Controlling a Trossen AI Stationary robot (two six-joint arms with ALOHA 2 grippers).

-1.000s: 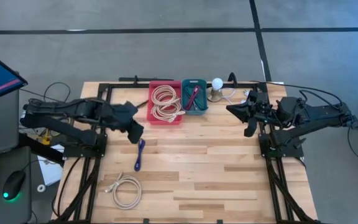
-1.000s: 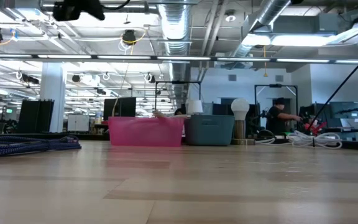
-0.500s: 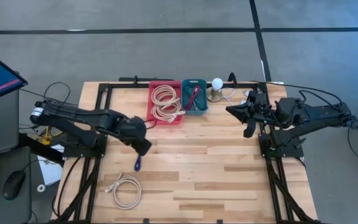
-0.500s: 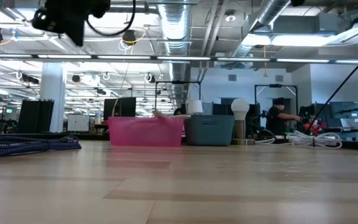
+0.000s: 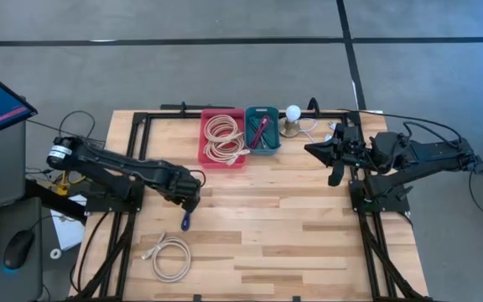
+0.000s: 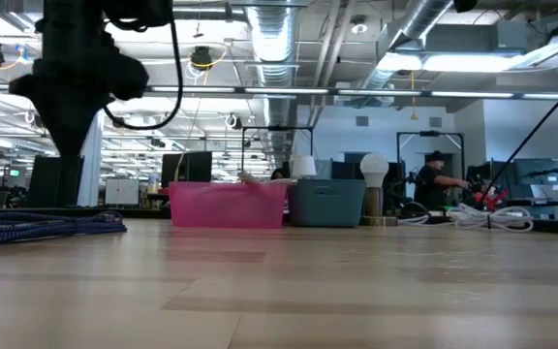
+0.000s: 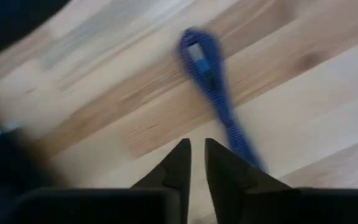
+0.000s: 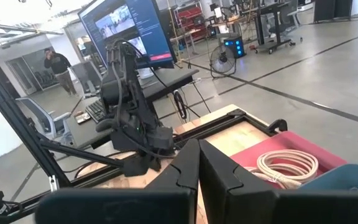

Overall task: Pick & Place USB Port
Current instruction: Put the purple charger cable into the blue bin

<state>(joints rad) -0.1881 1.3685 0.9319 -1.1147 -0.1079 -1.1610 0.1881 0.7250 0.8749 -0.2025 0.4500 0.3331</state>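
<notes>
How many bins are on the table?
2: a red bin holding a coiled beige cable, and a teal bin right beside it, both at the table's far edge.

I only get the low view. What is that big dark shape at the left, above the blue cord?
Observer: It is the left arm. From above, its end effector is over one end of the blue cable.
Operator: Is it holding the cable?
Observer: No. The left wrist view shows the cable lying flat on the wood, ahead of the end effector.
Operator: Is there another arm?
Observer: Yes. The right end effector hovers off to the right, shut and touching nothing.
</notes>
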